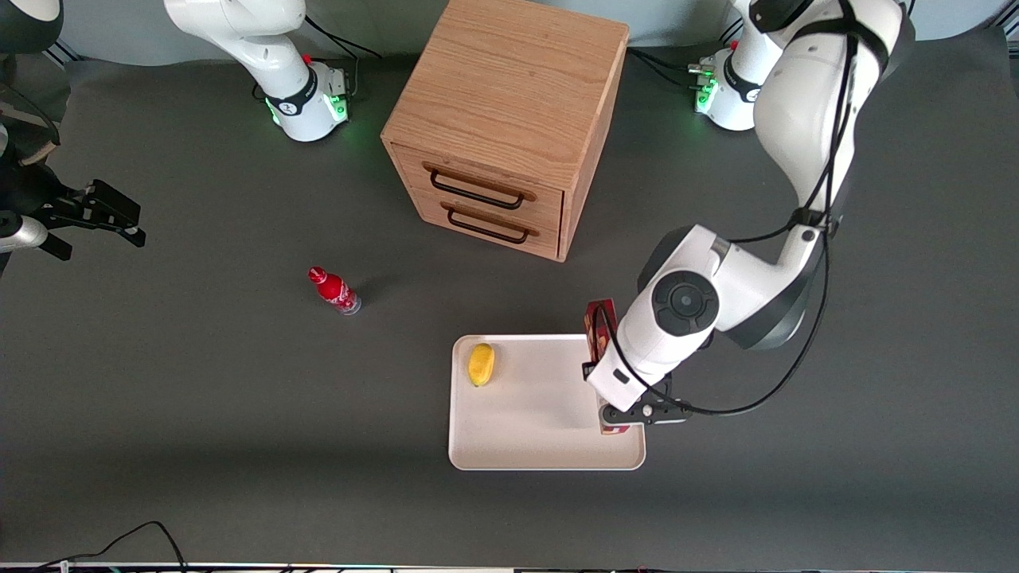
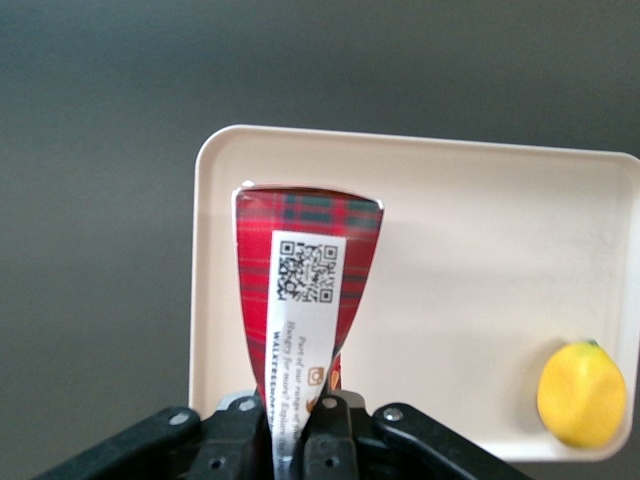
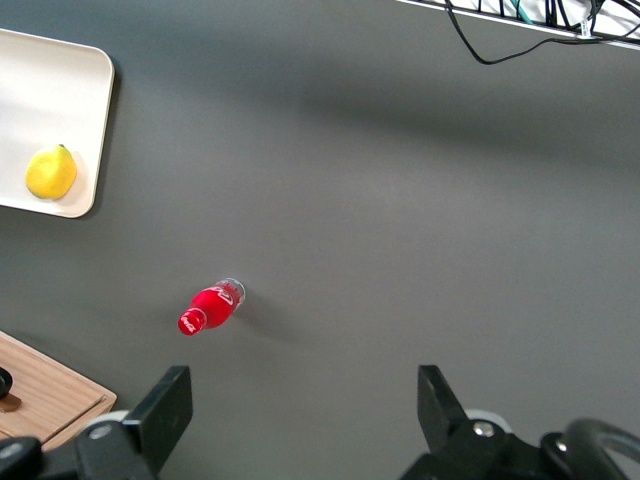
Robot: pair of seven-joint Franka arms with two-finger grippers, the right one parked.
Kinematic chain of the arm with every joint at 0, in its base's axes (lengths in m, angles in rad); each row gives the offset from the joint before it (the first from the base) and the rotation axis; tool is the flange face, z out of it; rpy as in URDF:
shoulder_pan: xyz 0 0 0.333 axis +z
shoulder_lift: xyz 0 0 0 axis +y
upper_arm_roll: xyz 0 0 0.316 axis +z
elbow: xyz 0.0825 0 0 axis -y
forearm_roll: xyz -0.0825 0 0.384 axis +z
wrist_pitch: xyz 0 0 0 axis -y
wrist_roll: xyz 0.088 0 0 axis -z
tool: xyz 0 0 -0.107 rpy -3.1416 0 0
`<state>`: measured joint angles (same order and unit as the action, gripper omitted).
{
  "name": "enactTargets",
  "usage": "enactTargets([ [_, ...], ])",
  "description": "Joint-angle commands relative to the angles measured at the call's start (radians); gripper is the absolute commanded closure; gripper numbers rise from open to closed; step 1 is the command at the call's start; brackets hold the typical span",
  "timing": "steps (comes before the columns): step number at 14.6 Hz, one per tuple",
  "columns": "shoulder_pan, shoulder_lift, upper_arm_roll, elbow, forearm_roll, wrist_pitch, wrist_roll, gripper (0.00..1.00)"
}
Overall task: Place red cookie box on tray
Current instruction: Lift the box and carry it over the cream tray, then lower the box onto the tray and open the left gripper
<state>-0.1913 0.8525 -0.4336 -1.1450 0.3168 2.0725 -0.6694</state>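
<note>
Item: red cookie box (image 2: 305, 290), clamped in the tool (image 2: 295, 425), hanging over the tray (image 2: 450, 190) at its working-arm edge, about 3 o'clock from the lemon (image 1: 481, 364). We judge carrying done; lowering and release remain.

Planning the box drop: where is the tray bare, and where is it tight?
The tray is bare between the lemon and the red cookie box, and along the rim nearest the front camera. It is crowded at the working arm's end, where the end effector, shut on the box, holds it over the tray.
</note>
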Motion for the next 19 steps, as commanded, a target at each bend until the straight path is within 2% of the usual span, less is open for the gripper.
enactTargets([
  [1, -0.033, 0.046, 0.039, 0.028, 0.042, 0.088, -0.015, 1.00],
  [5, -0.129, 0.134, 0.163, 0.039, 0.047, 0.210, -0.016, 1.00],
  [8, -0.135, 0.160, 0.185, 0.039, 0.047, 0.227, -0.010, 1.00],
  [9, -0.131, 0.158, 0.184, 0.041, 0.044, 0.227, -0.006, 0.92],
  [10, -0.129, 0.158, 0.184, 0.044, 0.044, 0.227, -0.006, 0.67],
  [11, -0.129, 0.158, 0.184, 0.044, 0.044, 0.228, -0.007, 0.19],
  [12, -0.134, 0.157, 0.185, 0.044, 0.047, 0.227, -0.012, 0.00],
  [16, -0.119, 0.106, 0.182, 0.042, 0.039, 0.189, -0.007, 0.00],
  [19, -0.057, -0.010, 0.141, 0.036, 0.027, -0.007, 0.020, 0.00],
])
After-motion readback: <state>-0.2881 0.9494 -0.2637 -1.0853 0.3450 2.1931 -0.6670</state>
